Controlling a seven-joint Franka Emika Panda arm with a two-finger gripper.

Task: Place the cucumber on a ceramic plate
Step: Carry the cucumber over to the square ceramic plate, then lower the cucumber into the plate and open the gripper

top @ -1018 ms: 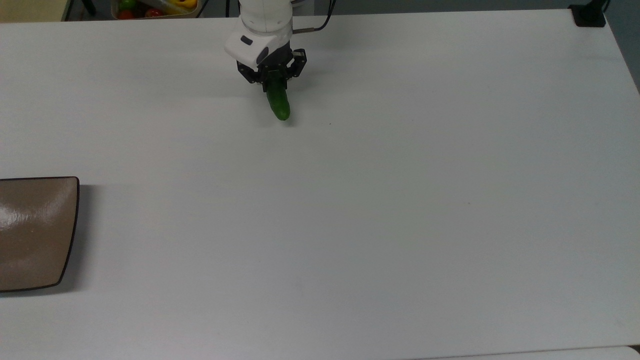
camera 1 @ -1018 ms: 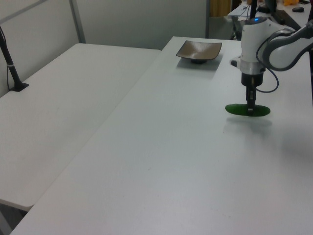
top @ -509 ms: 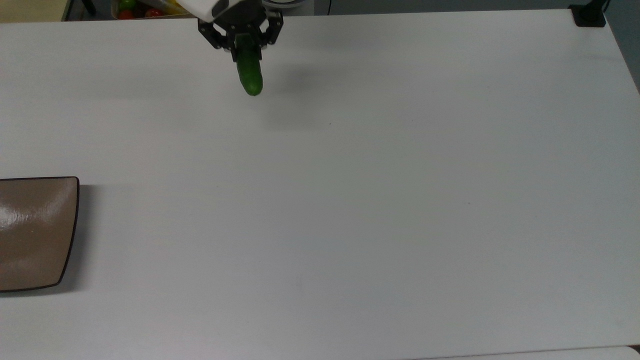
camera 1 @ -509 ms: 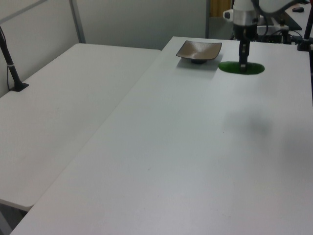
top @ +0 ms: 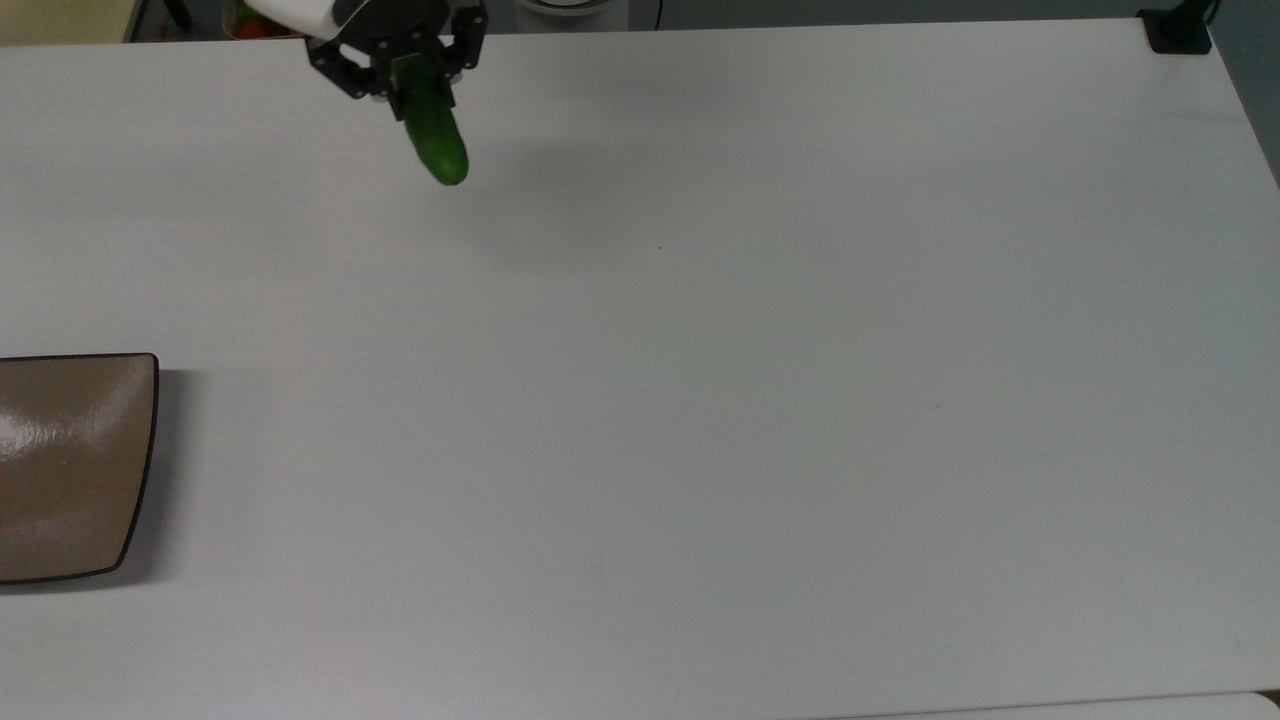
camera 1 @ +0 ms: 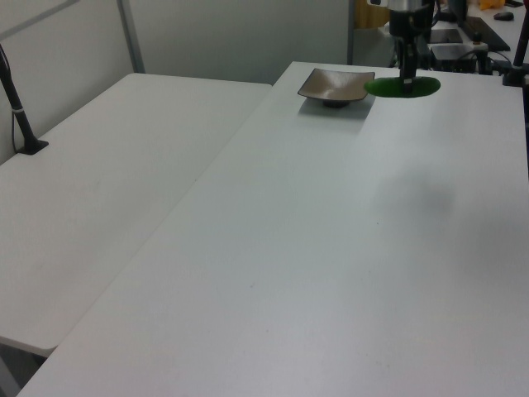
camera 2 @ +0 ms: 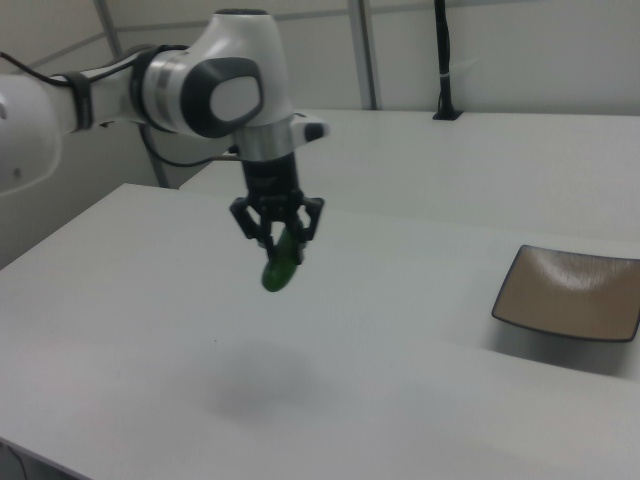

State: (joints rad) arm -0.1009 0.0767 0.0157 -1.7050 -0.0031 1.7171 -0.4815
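My gripper [top: 412, 82] [camera 2: 281, 242] [camera 1: 407, 81] hangs well above the white table, shut on the dark green cucumber [top: 437, 145] [camera 2: 279, 267] [camera 1: 402, 86], which lies level and casts a soft shadow on the tabletop below. The brown square ceramic plate [top: 70, 465] [camera 2: 572, 292] [camera 1: 335, 85] rests on the table with nothing on it, at the top view's left edge, far from the cucumber. In the left view the cucumber floats just to the right of the plate; in the right view the plate lies far to the right of the gripper.
A bin of coloured toy food [top: 250, 20] stands beyond the table's far edge in the top view. A black post base [top: 1178, 30] sits at the top view's upper right corner. A second white table [camera 1: 99, 182] adjoins on the left view's left.
The gripper has lifted the cucumber off the table and carried it toward the top view's left, nearer the plate's side. The plate has stayed put.
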